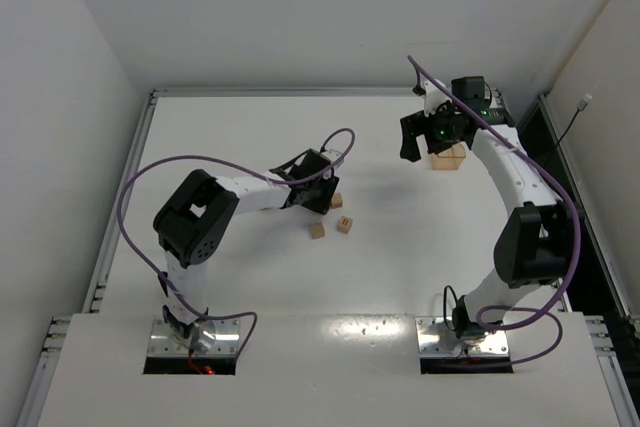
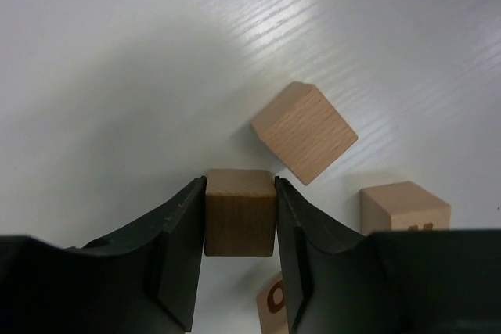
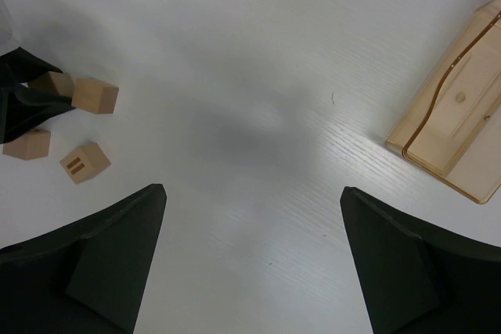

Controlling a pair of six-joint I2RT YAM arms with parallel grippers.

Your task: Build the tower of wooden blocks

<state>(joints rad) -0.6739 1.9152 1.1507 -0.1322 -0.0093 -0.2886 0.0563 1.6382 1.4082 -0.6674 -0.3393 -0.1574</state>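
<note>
My left gripper (image 2: 240, 193) is shut on a plain wood block (image 2: 240, 213), both fingers flat against its sides. A second block (image 2: 304, 132) lies turned cornerwise just beyond it. A third (image 2: 403, 207) sits to the right, and one with a dark mark (image 2: 274, 303) shows under the fingers. From above, the left gripper (image 1: 325, 194) covers the held block, and three loose blocks (image 1: 337, 200) (image 1: 317, 230) (image 1: 344, 224) lie beside it. My right gripper (image 3: 253, 193) hangs open over bare table, far from the blocks (image 3: 95, 95). No tower is in view.
A see-through amber plastic box (image 1: 450, 157) sits at the back right under the right gripper (image 1: 430, 132), and it shows at the right edge of the right wrist view (image 3: 462, 127). White walls close in the table's back and sides.
</note>
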